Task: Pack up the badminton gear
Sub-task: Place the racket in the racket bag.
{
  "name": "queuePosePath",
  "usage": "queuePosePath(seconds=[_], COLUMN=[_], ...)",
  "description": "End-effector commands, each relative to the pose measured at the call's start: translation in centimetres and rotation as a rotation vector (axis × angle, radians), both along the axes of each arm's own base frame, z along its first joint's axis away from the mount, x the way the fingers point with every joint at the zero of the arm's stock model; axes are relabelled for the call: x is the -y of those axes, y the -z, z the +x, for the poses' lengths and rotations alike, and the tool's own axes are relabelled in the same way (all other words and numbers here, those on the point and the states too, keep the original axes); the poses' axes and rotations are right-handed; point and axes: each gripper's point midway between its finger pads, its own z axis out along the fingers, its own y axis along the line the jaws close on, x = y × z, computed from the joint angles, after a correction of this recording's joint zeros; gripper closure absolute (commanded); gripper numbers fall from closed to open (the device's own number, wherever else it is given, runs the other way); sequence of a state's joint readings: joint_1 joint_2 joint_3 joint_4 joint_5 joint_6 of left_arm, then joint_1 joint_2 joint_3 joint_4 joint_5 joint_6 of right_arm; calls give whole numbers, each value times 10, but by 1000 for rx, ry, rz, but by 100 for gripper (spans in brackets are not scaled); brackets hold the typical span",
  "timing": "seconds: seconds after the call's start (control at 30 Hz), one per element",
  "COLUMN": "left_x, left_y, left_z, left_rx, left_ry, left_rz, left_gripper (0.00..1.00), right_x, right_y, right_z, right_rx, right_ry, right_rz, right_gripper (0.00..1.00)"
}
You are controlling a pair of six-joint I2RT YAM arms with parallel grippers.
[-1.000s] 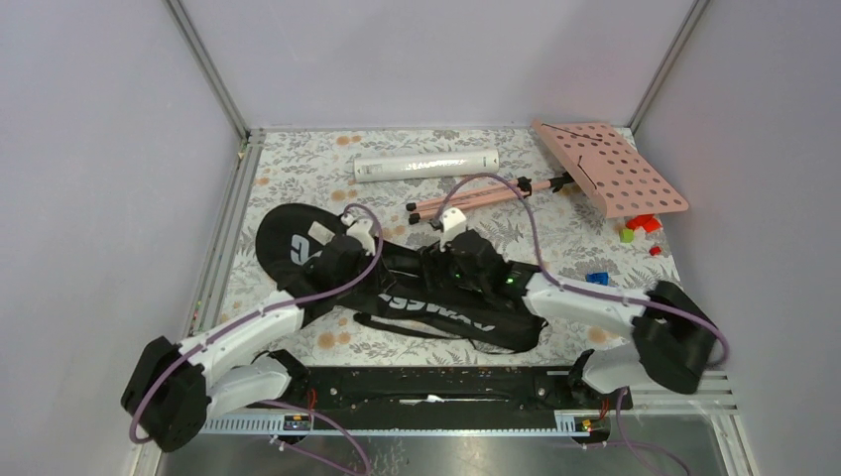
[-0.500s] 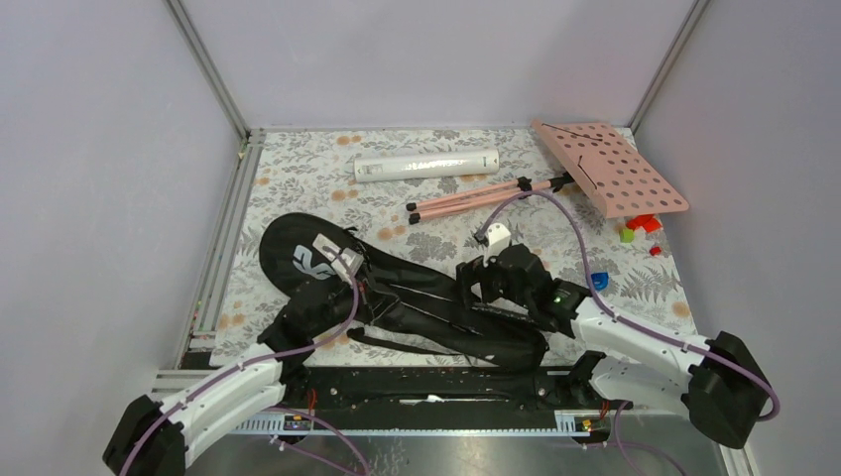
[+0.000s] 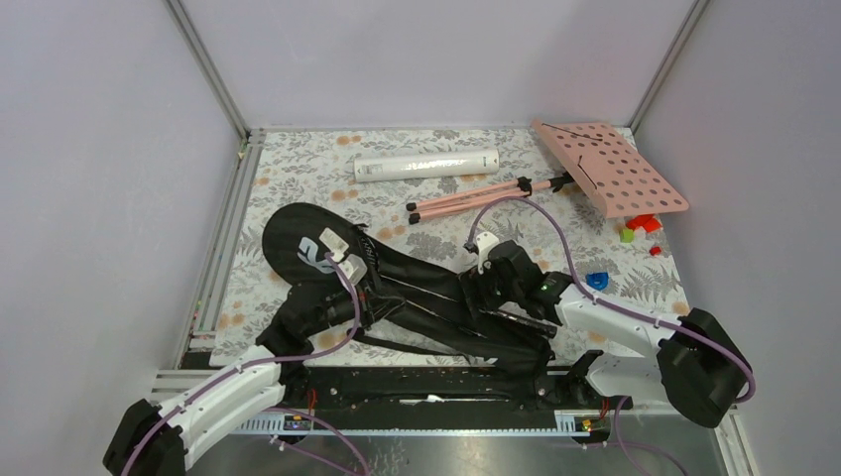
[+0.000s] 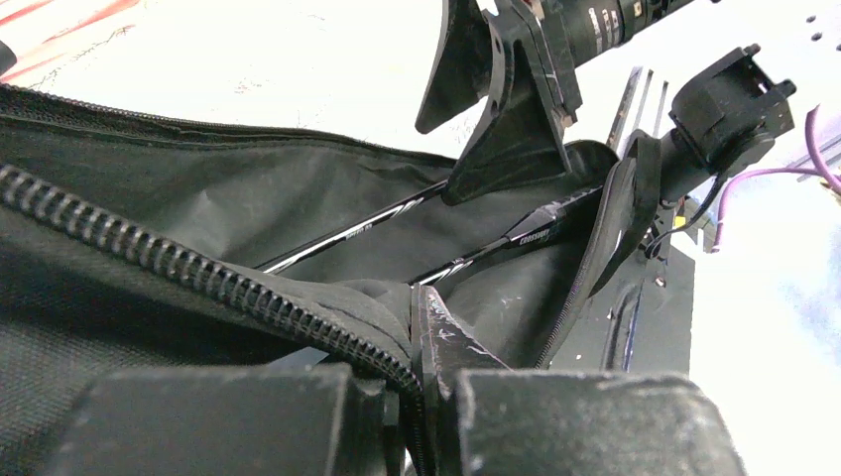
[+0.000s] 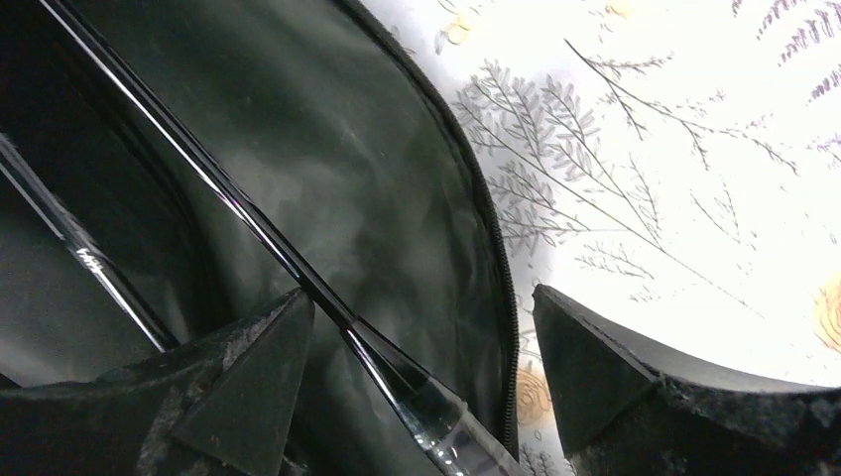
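The black CROSSWAY bag (image 3: 298, 238) lies open across the near half of the table. Two thin black racket shafts (image 4: 397, 213) lie inside it; both also show in the right wrist view (image 5: 268, 243). My left gripper (image 3: 357, 300) is shut on the bag's zipper edge (image 4: 198, 273), fingertips pinched together (image 4: 421, 322). My right gripper (image 3: 478, 293) is open over the bag's other edge (image 5: 486, 218), its jaws either side of a racket shaft and the zipper (image 5: 421, 317). The long white tube (image 3: 426, 164) lies at the back. No shuttlecocks are in view.
A pink perforated music stand (image 3: 615, 169) with folded tripod legs (image 3: 476, 196) lies at the back right. Small coloured blocks (image 3: 640, 226) and a blue block (image 3: 595, 281) sit by the right wall. The bag's strap (image 3: 397, 337) trails toward the near rail.
My left arm has drawn back toward the near edge, pulling the bag's edge with it. My right gripper swung right, then came back left over the bag. The bag shifted.
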State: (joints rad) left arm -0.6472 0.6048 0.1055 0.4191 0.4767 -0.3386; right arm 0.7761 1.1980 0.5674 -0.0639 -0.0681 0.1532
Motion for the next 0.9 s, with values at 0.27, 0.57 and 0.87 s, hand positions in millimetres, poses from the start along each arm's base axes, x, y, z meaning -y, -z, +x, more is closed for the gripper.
queuePosePath(seconds=[0.27,0.57,0.87], left_x=[19,18,17], left_y=[-68,-86,-96], left_z=[-34,-53,-69], left_rx=[279,406,462], left_ry=[282,388,477], left_rz=[-87,-93,-108], left_gripper=[100,100,100], right_x=[6,-3,-6], right_y=[-36,-91,-71], right_z=[13,21,47], right_rx=[25,191,117], right_ry=[47,-4,-106], right_rz=[103,228,164], right_gripper=[11,9,7])
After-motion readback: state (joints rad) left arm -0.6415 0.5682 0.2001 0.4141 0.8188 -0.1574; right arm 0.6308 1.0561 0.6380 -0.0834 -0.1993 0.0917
